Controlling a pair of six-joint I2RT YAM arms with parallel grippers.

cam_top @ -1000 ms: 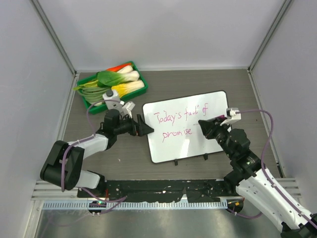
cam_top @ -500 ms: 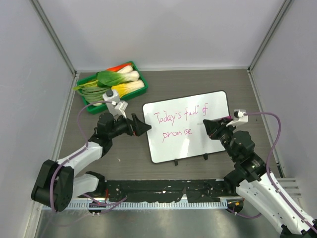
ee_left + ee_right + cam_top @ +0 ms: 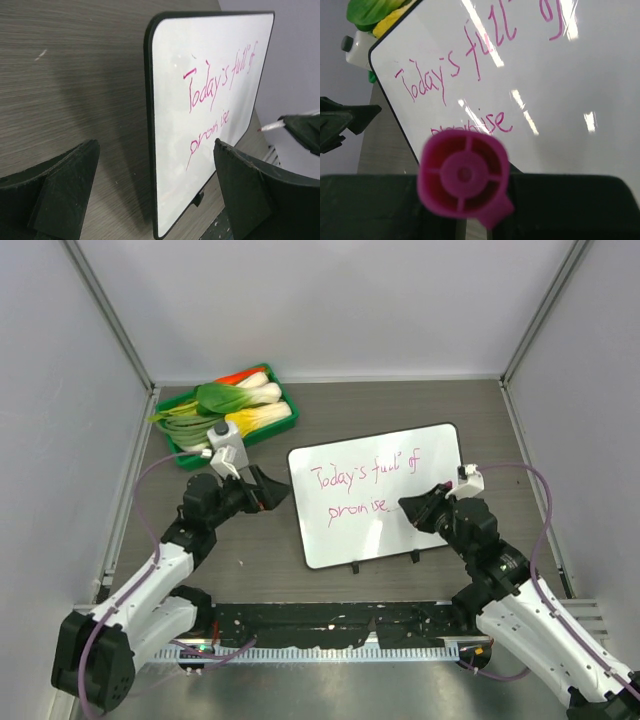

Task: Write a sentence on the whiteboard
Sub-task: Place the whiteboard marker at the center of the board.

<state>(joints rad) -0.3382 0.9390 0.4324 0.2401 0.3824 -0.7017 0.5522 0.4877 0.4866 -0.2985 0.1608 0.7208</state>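
Packed into the green tray point(image 3: 170, 448) at the far left: leafy greens point(image 3: 215, 396), pale yellow stalks point(image 3: 262, 418), a bit of red behind; on the dark wood-grain table point(image 3: 75, 75), right of centre: the whiteboard point(image 3: 430, 455), glossy, white, round-cornered, thinly rimmed in black, two small black feet at its near edge; across it in slanted pink script, in two lines: the sentence point(image 3: 362, 485), "Today's full of promise"; just off the board's left edge, held well above the table and pointing rightward: the left gripper point(image 3: 272, 490), wedge-shaped fingers point(image 3: 65, 195) spread wide, nothing between; over the board's right half: the right gripper point(image 3: 415, 510), clamped on a pink marker point(image 3: 464, 175), tip aimed just right of "promise", contact unclear.
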